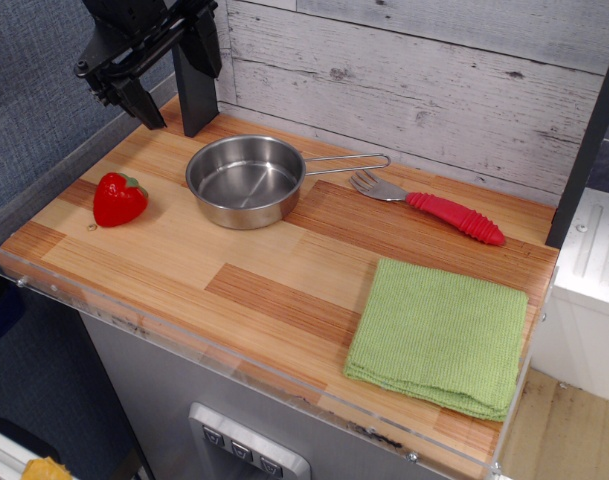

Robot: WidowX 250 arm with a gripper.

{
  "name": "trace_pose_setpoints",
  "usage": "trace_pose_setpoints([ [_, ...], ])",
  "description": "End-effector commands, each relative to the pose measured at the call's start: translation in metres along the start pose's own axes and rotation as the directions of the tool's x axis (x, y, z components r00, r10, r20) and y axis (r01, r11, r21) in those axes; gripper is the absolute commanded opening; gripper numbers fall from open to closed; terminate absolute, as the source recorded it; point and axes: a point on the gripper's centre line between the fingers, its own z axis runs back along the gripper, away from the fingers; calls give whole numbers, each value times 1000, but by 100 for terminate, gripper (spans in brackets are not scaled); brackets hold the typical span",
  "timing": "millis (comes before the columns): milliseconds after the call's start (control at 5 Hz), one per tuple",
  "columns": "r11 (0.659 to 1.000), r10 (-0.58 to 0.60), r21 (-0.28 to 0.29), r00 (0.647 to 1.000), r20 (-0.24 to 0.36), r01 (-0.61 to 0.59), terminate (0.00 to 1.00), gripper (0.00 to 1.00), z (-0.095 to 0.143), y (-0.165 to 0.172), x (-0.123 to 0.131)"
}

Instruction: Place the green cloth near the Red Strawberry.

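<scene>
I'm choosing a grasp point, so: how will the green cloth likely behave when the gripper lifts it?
The green cloth looks like soft knit folded in layers, so it will probably droop and may unfold if pinched at one corner. It seems light for its area. Lying flat on the wooden counter, its thin edge may be hard to catch.

Mock kitchen rig in a lab: wood-laminate bench [284, 270] with clear acrylic edge, whitewashed plank backdrop [414, 80], steel pan [246, 181], red-handled fork [429, 205], toy strawberry [118, 199].
</scene>
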Motion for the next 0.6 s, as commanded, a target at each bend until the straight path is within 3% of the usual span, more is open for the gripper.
trace_pose_setpoints([
  [0, 1000, 0, 0, 1000, 0, 0, 0, 100, 0, 0, 0],
  [400, 1000, -8, -2, 1000, -1, 8, 0, 100, -11, -8, -52],
])
